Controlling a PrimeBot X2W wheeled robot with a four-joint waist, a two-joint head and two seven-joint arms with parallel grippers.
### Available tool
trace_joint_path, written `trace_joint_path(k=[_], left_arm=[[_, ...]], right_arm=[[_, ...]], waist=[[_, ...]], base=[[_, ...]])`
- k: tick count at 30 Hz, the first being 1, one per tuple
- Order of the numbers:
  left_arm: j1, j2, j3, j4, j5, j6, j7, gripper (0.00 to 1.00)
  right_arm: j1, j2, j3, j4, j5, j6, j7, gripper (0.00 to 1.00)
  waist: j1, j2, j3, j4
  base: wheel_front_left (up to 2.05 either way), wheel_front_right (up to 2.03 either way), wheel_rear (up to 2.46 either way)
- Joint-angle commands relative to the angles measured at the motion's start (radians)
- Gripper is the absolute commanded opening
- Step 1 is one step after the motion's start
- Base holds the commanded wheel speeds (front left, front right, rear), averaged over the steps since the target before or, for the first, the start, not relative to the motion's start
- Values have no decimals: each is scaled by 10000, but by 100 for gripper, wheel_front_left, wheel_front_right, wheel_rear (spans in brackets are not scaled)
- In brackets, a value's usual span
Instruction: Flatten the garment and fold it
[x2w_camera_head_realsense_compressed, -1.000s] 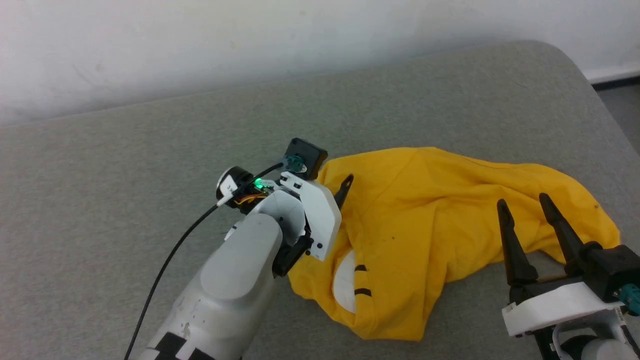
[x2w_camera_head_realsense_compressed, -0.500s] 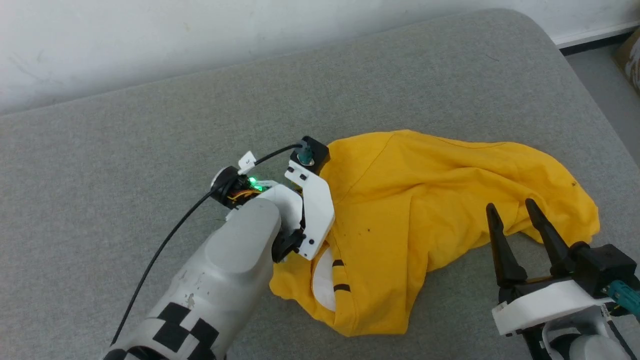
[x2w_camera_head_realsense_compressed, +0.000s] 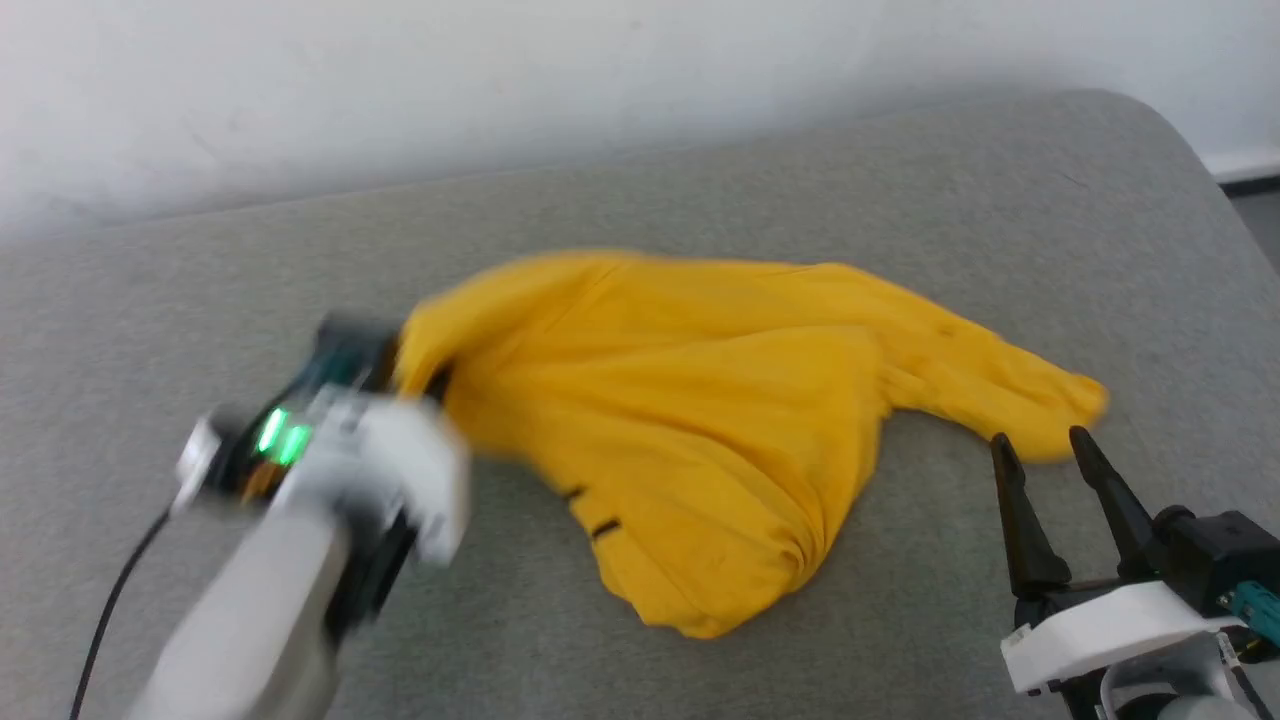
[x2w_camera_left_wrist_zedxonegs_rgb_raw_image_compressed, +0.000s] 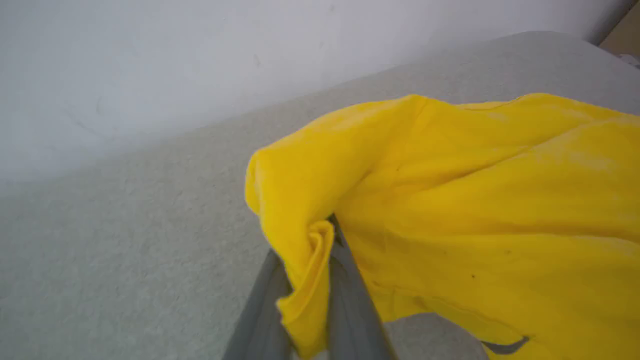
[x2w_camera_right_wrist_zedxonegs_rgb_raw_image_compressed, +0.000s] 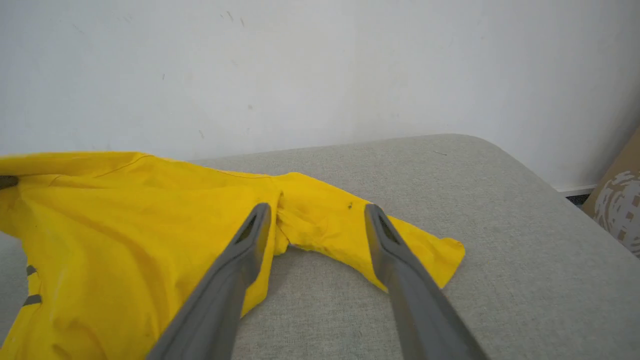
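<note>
The left tool (x2w_camera_left_wrist_zedxonegs_rgb_raw_image_compressed: 312, 250) has shut on a fold at the edge of the garment (x2w_camera_head_realsense_compressed: 700, 400) and swung leftward, its arm blurred, drawing the cloth out longer across the grey table (x2w_camera_head_realsense_compressed: 200, 280). The right tool (x2w_camera_head_realsense_compressed: 1040, 440) hangs open near the garment's other end, holding nothing. Flattening looks barely begun. Next, that open tool likely needs to pinch the near end and pull the opposite way.

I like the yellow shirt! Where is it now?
In the head view the yellow shirt lies crumpled on the grey surface, left end pinched in the left gripper, right end near the right gripper.
</note>
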Motion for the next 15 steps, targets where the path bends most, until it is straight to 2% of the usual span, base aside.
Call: trace_joint_path(k=[1,3,6,7,8,11,15], left_arm=[[1210,318,301,-683,-323,507,305,0],[2770,612,798,-1760,-752,1309,571,1],[4853,670,1362,-2665,-1452,2164,739,24],[5373,568,1505,-2804,-1734,2284,707,50],[5786,486,1589,-2890,-1917,2360,641,100],[6333,158,1729,-3202,-2203,2411,206,100],[6193,-15,1989,-3534,-2134,2320,-656,100]], right_arm=[[132,33,-10,-98,-30,-9,58,100],[189,33,-65,-181,-30,-9,82,100],[263,33,-129,-339,-63,-9,130,100],[285,33,-141,-389,-83,-9,154,100],[302,33,-141,-445,-107,-9,186,100],[342,33,-199,-601,-194,-9,296,100],[418,33,-263,-807,-308,-9,463,100]], waist=[[0,1,-243,409],[0,1,-226,527],[0,1,-184,683],[0,1,-194,737],[0,1,-196,782],[0,1,-267,957],[0,1,-460,1145]], base=[[0,0,0],[0,0,0],[0,0,0],[0,0,0],[0,0,0],[0,0,0],[0,0,0]])
